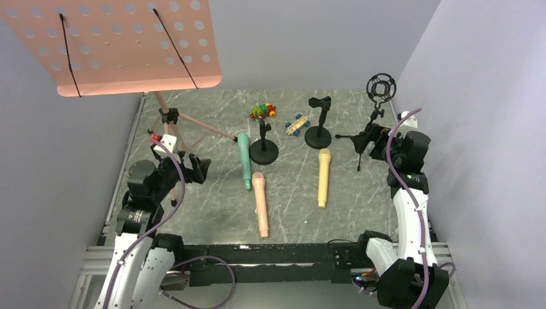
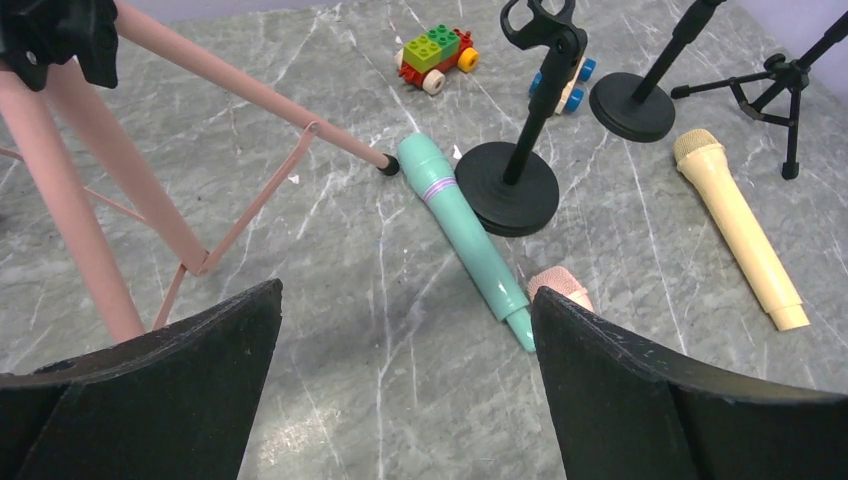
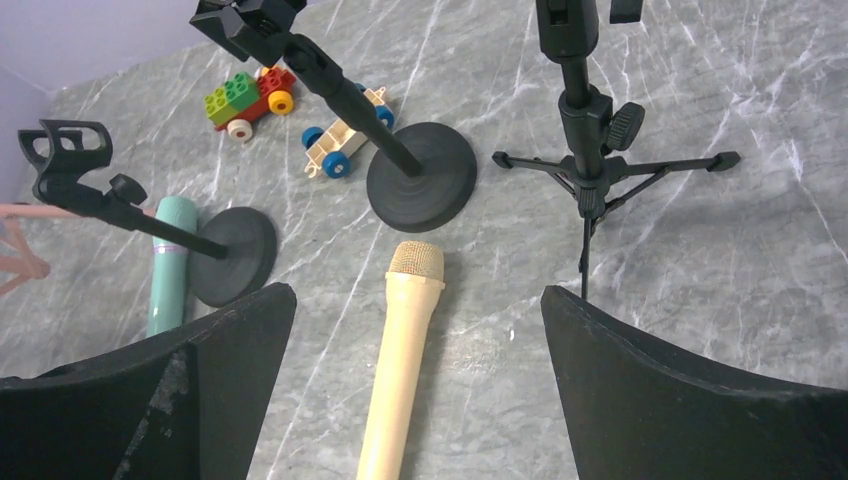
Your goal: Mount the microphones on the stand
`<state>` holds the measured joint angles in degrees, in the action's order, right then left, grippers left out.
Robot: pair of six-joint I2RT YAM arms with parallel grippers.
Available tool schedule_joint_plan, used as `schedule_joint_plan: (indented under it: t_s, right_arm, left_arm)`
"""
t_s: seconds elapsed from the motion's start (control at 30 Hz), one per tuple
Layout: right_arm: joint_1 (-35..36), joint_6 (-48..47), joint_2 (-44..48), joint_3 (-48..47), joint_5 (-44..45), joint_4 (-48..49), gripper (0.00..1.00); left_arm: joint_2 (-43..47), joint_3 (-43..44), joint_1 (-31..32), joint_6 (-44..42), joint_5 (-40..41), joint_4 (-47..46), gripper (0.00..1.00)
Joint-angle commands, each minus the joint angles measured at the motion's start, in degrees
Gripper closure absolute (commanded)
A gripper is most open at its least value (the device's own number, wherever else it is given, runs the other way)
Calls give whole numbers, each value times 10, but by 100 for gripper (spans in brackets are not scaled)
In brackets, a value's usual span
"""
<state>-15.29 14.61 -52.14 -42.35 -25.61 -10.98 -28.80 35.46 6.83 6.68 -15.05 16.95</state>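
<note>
1. Microphones (image 1: 261, 204) lie flat on the tabletop (image 1: 360, 206), unclipped.
2. My right pincer (image 3: 417, 293) and left pincer (image 2: 405, 295) gape empty.
3. I'd grip the yellow microphone (image 3: 400, 370) mid-body, keeping it level for the clip (image 3: 250, 20).

At the table's (image 1: 212, 212) twelve o'clock we see two toy cars, a little apart. One is a brick car (image 1: 263, 111) of green, red and yellow blocks, and at its four o'clock a cream car (image 1: 297, 124) with blue wheels sits slantwise. At ten o'clock we find a pink music stand (image 1: 122, 45), its perforated desk crossed by two thin black holders, its tripod legs (image 2: 60, 200) spread on the grey marbled top, with pale walls (image 1: 489, 96) on three sides.
</note>
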Motion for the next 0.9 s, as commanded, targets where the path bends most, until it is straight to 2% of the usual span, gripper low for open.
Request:
schedule_joint_plan:
  t_s: [0.0,0.33,0.43,0.53,0.6,0.7,0.87]
  right_arm:
    - [-3,12,4,-16,-9,23,0]
    - [-2,-39,-9,6,-86,46,0]
    - [-2,-90,-5,31,-151,67,0]
    - [0,-182,-2,58,-260,79,0]
    - [9,-255,0,61,-309,52,0]
    - [35,-323,-7,41,-315,-14,0]
    - [91,-335,-92,-17,-282,-108,0]
  left_arm:
    - [-8,5,1,-6,-21,-23,1]
    - [-13,1,1,-2,-31,-30,1]
    - [-14,0,1,-1,-33,-31,1]
    - [-15,0,1,0,-33,-32,1]
    - [-17,-1,1,2,-33,-33,1]
    - [-24,2,1,2,-33,-28,1]
    - [-26,4,1,2,-32,-26,1]
